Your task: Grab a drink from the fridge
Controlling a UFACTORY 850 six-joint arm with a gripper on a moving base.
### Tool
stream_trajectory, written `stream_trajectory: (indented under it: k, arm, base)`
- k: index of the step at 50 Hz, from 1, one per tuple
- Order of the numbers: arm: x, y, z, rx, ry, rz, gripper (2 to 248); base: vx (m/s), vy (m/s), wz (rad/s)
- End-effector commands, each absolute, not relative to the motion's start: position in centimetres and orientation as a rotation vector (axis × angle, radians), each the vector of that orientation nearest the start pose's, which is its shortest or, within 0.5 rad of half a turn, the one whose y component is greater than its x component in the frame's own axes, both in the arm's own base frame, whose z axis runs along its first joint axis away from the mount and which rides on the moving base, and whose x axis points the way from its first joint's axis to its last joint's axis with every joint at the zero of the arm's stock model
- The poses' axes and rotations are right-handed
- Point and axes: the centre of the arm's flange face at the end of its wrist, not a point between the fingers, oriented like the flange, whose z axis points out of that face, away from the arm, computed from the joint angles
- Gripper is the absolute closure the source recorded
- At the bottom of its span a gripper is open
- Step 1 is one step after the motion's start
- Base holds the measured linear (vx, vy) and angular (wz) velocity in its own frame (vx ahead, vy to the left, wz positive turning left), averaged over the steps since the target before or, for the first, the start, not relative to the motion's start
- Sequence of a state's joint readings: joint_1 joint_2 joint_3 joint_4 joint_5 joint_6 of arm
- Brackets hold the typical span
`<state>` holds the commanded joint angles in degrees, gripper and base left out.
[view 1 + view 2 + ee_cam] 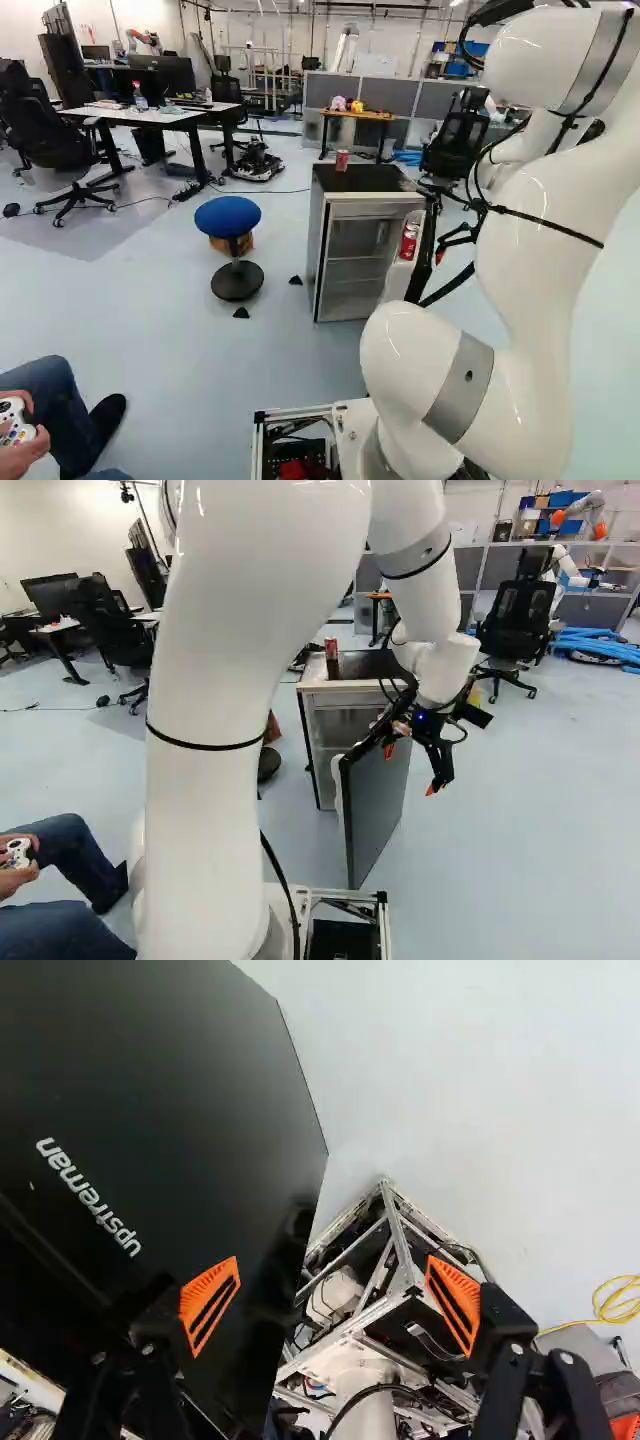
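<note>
On the outer side of the fridge door [378, 805], my gripper [410, 771] stands open, its orange-padded fingers spread. In the wrist view the gripper [330, 1305] has nothing between its fingers; one finger is over the dark door panel [170, 1100], the other beyond its edge. The small fridge [318, 240] has its door swung open, showing wire shelves inside. One red can [409, 241] sits at the door's inner side. Another red can [341, 160] stands upright on the fridge's dark top, also seen as the can [331, 648] in the right base view.
A blue stool [228, 217] stands left of the fridge. Close at the left, a seated person's legs [45, 395] and hands with a controller show. Desks and office chairs are farther back. The base frame [385, 1290] and a yellow cable [612, 1303] appear in the wrist view.
</note>
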<state>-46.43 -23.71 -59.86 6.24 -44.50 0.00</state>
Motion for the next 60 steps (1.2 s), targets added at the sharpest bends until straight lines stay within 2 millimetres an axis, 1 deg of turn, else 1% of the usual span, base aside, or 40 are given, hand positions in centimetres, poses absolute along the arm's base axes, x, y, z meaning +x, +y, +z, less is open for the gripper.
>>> stream_trajectory:
  k: [21,27,45,60]
  arm:
    - [35.4,-33.4,37.4,-2.761,1.262,0.120,3]
    - [35.0,-32.3,37.8,-2.778,1.250,0.091,3]
    - [34.2,-29.0,37.6,-2.810,1.198,0.076,3]
    - [34.5,-26.3,37.4,-2.856,1.132,0.029,3]
  base:
    - [0.000,0.000,0.000]
    - [0.000,0.000,0.000]
    - [0.000,0.000,0.000]
    - [0.000,0.000,0.000]
